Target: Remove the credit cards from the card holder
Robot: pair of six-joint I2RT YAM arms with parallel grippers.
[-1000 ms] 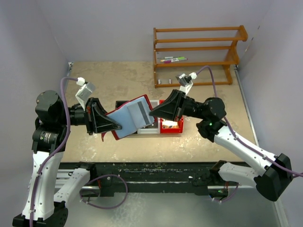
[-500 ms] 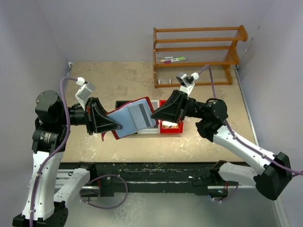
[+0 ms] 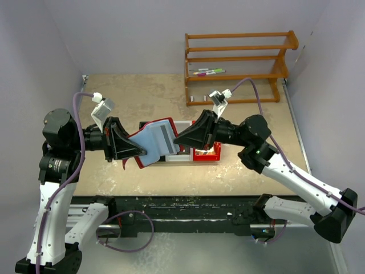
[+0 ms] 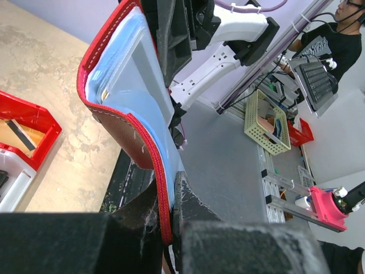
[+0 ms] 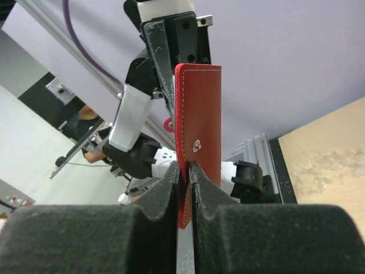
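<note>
- Over the table [image 3: 142, 97], just left of the red bin [image 3: 208, 155], the card holder [image 3: 154, 140] hangs open, seen from overhead.
- Left wrist: the left gripper [image 4: 167, 220] pinches its red-trimmed edge, jaws narrow.
- Right wrist: the right gripper [image 5: 184, 174] nips the maroon panel, jaws nearly closed.

credit cards: hard to pick out from above; a grey strip [image 3: 165, 136] in the card holder [image 3: 151, 140] sleeve is possibly one.
card holder, near edge: buried between the left gripper [image 4: 168, 200] pads, which are blurred and cropped at the bottom.
card holder, sleeves: turned away in the right wrist view.
red bin [image 3: 209, 154]: largely behind the right gripper [image 3: 178, 139]; contents unclear.
rack items [image 3: 208, 72]: too small to identify.
</note>
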